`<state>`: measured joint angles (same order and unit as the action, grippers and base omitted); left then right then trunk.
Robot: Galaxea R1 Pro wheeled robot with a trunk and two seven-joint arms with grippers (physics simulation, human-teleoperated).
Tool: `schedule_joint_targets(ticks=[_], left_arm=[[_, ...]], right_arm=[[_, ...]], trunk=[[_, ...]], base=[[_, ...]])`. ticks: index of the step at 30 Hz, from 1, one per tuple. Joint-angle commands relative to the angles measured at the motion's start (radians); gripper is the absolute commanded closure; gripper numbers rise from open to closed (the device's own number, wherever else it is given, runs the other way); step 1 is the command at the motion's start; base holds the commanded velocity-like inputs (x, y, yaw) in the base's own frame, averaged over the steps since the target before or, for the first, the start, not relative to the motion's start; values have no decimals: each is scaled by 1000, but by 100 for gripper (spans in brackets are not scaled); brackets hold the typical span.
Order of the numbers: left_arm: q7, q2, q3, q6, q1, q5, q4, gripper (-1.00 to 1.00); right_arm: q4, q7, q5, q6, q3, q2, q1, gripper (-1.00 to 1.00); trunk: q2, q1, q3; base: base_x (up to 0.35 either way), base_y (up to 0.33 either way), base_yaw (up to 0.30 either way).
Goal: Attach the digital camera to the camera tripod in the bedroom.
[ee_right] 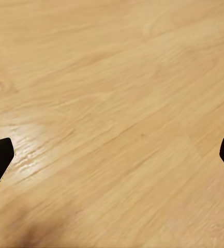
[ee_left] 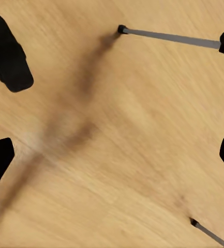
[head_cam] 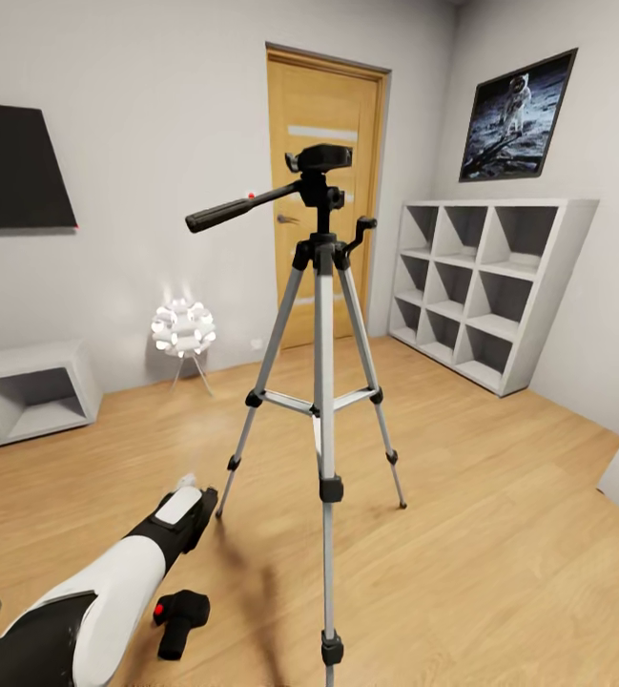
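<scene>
The camera tripod [head_cam: 323,315] stands upright on the light wood floor in the middle of the room, its black head and long pan handle [head_cam: 242,208] bare on top. The digital camera [head_cam: 180,618] lies on the floor near the tripod's front leg, its red button showing, just beside my left arm [head_cam: 128,572]. In the left wrist view my left gripper [ee_left: 112,160] is open above bare floor, with the camera [ee_left: 5,51] off to one side and two tripod feet [ee_left: 122,29] nearby. My right gripper [ee_right: 112,155] is open over plain floor, holding nothing.
A white cube shelf [head_cam: 485,286] lines the right wall under a framed moon picture [head_cam: 517,114]. Behind the tripod are a wooden door [head_cam: 323,191], a glowing ball lamp [head_cam: 183,327], a low white shelf [head_cam: 28,391] and a wall screen [head_cam: 13,167].
</scene>
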<state>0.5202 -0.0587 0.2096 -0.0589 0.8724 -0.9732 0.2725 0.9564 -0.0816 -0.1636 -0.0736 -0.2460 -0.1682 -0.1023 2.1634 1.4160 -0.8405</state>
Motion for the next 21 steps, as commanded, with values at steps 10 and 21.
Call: schedule_joint_targets(ticks=[10, 21], left_arm=[[114, 0, 8, 7, -16, -9, 6, -100], [154, 21, 9, 5, -2, -18, 7, -100]], right_arm=[[6, 89, -11, -27, -6, -2, 0, -100], [287, 102, 2, -304, -89, 10, 0, -100]], trunk=[[43, 23, -20], [120, 65, -54]], base=[[0, 0, 0], [0, 0, 0]])
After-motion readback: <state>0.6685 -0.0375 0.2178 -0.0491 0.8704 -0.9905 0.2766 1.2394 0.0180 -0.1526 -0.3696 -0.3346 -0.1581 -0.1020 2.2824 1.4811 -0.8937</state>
